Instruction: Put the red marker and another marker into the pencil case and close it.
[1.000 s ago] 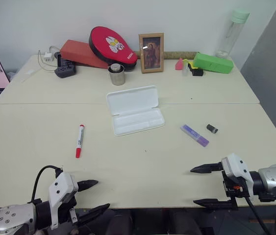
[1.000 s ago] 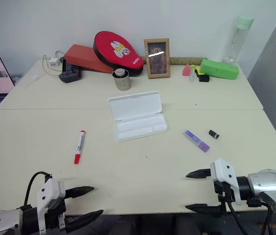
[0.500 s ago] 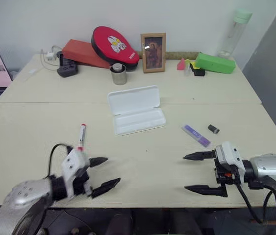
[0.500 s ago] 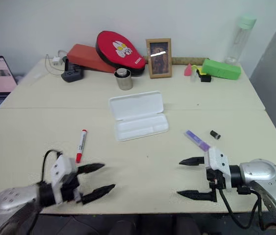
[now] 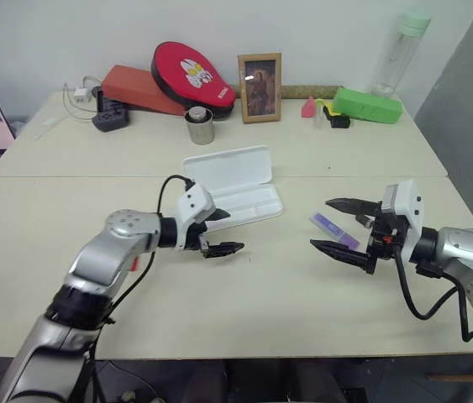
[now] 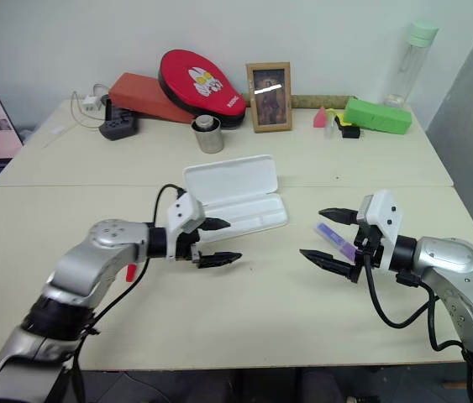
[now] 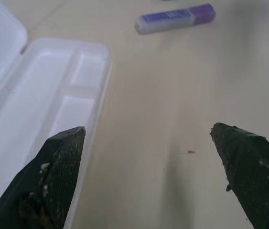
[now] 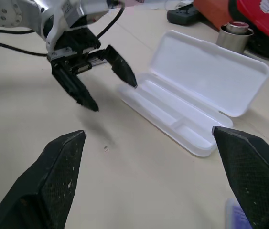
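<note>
**Both grippers spread wide, nothing picked up**

I see the pencil case [image 5: 234, 184] lying open mid-table, lid toward the back edge. My left gripper [image 5: 222, 232] hangs released just before its tray. My right gripper [image 5: 341, 227] is spread near the purple highlighter [image 5: 333, 231], not gripping. The red marker [image 6: 128, 270] peeks out beneath my left arm.

a: any writing you can read here?
b: none. the purple highlighter [image 7: 175, 19], lying ahead of the left gripper [image 7: 151, 157], bears a pale label, but its print is too small to read.
</note>
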### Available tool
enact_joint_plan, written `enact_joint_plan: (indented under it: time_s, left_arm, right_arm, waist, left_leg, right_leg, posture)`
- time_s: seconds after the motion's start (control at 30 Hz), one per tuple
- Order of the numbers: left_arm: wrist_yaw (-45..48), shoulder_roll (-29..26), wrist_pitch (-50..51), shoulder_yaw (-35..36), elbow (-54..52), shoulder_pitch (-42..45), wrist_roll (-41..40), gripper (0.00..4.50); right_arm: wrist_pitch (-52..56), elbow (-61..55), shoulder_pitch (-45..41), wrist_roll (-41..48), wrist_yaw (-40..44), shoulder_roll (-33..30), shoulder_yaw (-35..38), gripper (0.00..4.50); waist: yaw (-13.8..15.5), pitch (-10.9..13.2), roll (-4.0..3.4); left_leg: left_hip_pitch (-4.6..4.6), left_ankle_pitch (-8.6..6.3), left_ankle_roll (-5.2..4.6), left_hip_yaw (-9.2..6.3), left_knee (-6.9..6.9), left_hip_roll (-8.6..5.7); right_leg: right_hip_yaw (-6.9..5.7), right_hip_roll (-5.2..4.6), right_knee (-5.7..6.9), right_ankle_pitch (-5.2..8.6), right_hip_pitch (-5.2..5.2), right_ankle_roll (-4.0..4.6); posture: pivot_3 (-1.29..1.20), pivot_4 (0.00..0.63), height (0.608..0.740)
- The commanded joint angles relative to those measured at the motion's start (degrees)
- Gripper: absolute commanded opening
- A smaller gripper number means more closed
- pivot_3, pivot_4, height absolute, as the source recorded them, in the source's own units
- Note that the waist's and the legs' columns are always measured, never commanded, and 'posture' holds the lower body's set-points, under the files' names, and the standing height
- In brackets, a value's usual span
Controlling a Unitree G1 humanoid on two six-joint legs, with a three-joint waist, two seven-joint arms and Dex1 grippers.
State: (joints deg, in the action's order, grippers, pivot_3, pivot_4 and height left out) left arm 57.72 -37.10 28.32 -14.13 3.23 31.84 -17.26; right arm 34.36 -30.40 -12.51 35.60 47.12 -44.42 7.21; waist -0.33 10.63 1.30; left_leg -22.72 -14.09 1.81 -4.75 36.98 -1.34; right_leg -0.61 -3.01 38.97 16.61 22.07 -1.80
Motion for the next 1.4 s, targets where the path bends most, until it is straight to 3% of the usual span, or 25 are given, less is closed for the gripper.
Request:
enact_joint_plan:
  time_s: [0.03, 0.33, 0.53, 0.57, 0.63, 0.97, 1.27, 1.4]
  left_arm:
    - [2.01, 2.24, -3.27, -2.17, 7.47, 3.78, 3.66, 4.50]
    - [0.36, 8.75, -9.02, -1.89, 20.51, 10.52, 8.57, 4.50]
    - [1.55, 9.55, -7.97, -3.00, 22.51, 10.16, 11.05, 4.50]
    - [1.99, 9.48, -7.85, -3.07, 22.16, 9.84, 11.09, 4.11]
    - [2.57, 9.48, -7.47, -3.02, 21.40, 9.32, 11.14, 3.96]
    - [2.77, 9.68, -6.43, -2.55, 19.90, 8.36, 11.23, 2.03]
    - [2.94, 9.87, -7.34, -2.14, 20.83, 9.05, 11.42, 0.04]
    - [2.64, 10.17, -9.16, -2.05, 22.00, 9.67, 11.96, 0.04]
  right_arm:
    - [0.80, -4.00, -0.59, 1.68, -2.99, 0.66, 2.48, 4.45]
    - [1.39, -6.45, 1.01, 2.27, -6.39, 1.20, 2.71, 4.45]
    - [1.46, -6.81, 1.71, 2.31, -6.67, 0.81, 2.87, 4.45]
    - [1.45, -6.82, 1.81, 2.40, -6.60, 0.77, 2.92, 4.50]
    - [1.56, -6.83, 2.01, 2.67, -6.40, 0.68, 2.99, 4.50]
    - [1.80, -6.08, 1.73, 3.15, -5.55, 0.41, 2.81, 4.50]
    - [1.76, -6.12, 1.80, 3.34, -5.44, 0.12, 3.21, 4.50]
    - [1.60, -5.92, 1.86, 3.18, -5.23, -0.07, 3.43, 4.50]
  waist:
    - [-0.05, 0.00, 0.00]
    - [-0.06, 0.00, 0.01]
    - [-0.31, 0.00, 0.00]
    - [-0.31, 0.00, 0.00]
    - [-0.32, 0.00, 0.00]
    - [-0.31, 0.00, 0.00]
    - [-0.30, 0.00, 0.00]
    - [-0.29, -0.01, 0.00]
  left_leg:
    - [0.00, 0.00, 0.00, 0.01, 0.01, -0.01]
    - [-0.09, 0.00, -0.01, -0.01, 0.05, -0.03]
    - [-0.07, 0.00, -0.01, -0.03, 0.03, -0.02]
    - [-0.06, 0.00, -0.01, -0.03, 0.04, -0.02]
    - [-0.05, 0.00, -0.01, -0.03, 0.04, -0.02]
    - [-0.04, 0.00, -0.01, -0.06, 0.05, -0.02]
    - [-0.04, 0.00, -0.01, -0.06, 0.05, -0.02]
    - [-0.04, 0.01, -0.01, -0.05, 0.06, -0.03]
  right_leg:
    - [0.01, 0.00, 0.01, 0.00, 0.00, 0.00]
    - [-0.01, -0.02, 0.01, -0.01, 0.06, -0.01]
    - [0.04, -0.01, 0.02, -0.01, 0.07, -0.02]
    - [0.04, -0.01, 0.04, -0.01, 0.07, -0.02]
    - [0.03, -0.01, 0.05, -0.01, 0.06, -0.02]
    - [0.04, -0.02, 0.05, -0.01, 0.04, -0.02]
    - [0.04, -0.02, 0.04, -0.01, 0.04, -0.02]
    - [0.03, -0.02, 0.06, -0.01, 0.04, -0.02]
  posture:
    - [0.00, 0.150, 0.740]
    - [0.00, 0.150, 0.740]
    - [0.00, 0.150, 0.740]
    - [0.00, 0.150, 0.740]
    - [0.00, 0.150, 0.740]
    - [0.00, 0.150, 0.740]
    - [0.00, 0.150, 0.740]
    - [0.00, 0.150, 0.740]
